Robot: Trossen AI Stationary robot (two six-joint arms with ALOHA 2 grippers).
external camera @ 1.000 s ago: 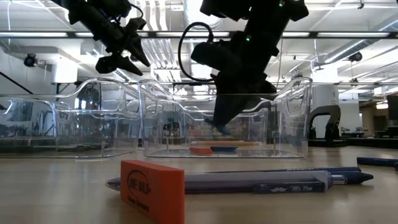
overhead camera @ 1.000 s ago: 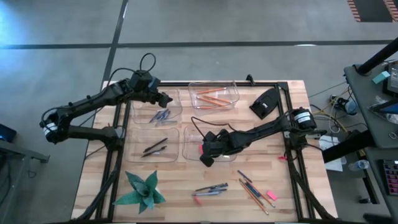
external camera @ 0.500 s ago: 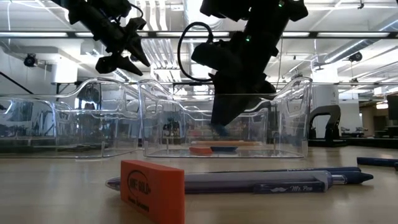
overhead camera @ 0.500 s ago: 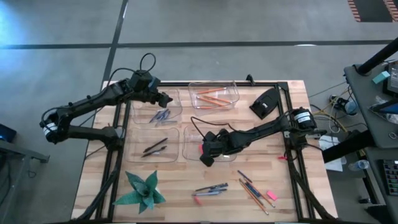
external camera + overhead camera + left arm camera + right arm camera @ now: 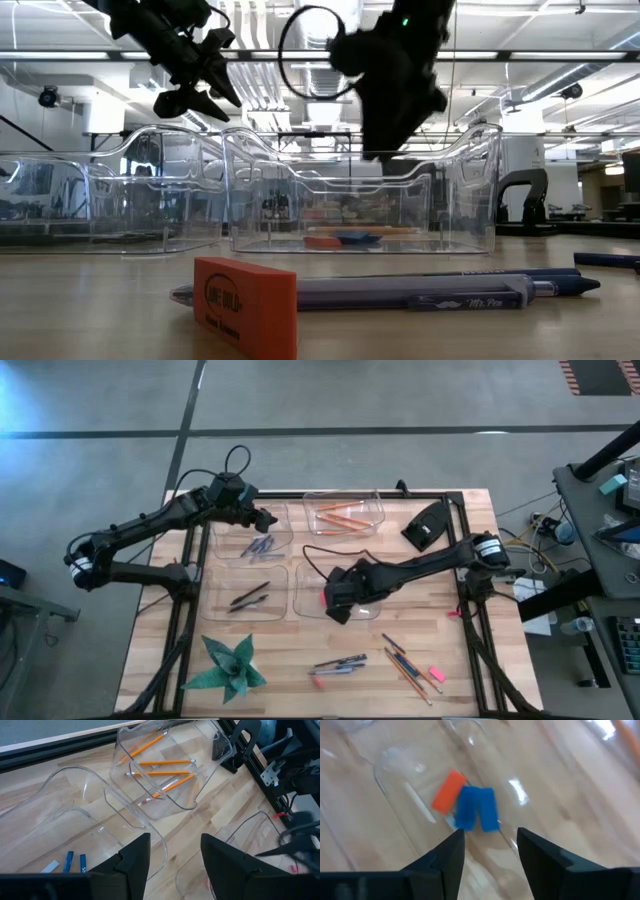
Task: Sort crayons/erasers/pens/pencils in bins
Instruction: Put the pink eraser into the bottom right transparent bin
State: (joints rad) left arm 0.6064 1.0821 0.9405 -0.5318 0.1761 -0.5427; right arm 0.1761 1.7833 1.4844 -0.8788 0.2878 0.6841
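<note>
High view: four clear bins are seen on the wooden table, set two by two. In the far right bin several orange pencils are held; in the far left bin blue crayons lie; in the near left bin dark pens are laid. The near right bin is partly covered by the right gripper, which is held above it.

From the right wrist view, the right gripper's fingers are shown spread apart with nothing between them, and below them, on the bin floor, an orange-red eraser and two blue erasers are seen lying just beside each other, the orange one touching a blue one. In the low view the same erasers are seen flat on the bin's bottom, with the gripper raised clear of them.

The left gripper is held over the far left bin; in the left wrist view its fingers are parted and empty.

Nearer the table's front edge, loose pens, pencils and pink erasers are left unsorted. A green leafy plant is set at the near left corner. In the low view a red eraser is stood in front of a pen.
</note>
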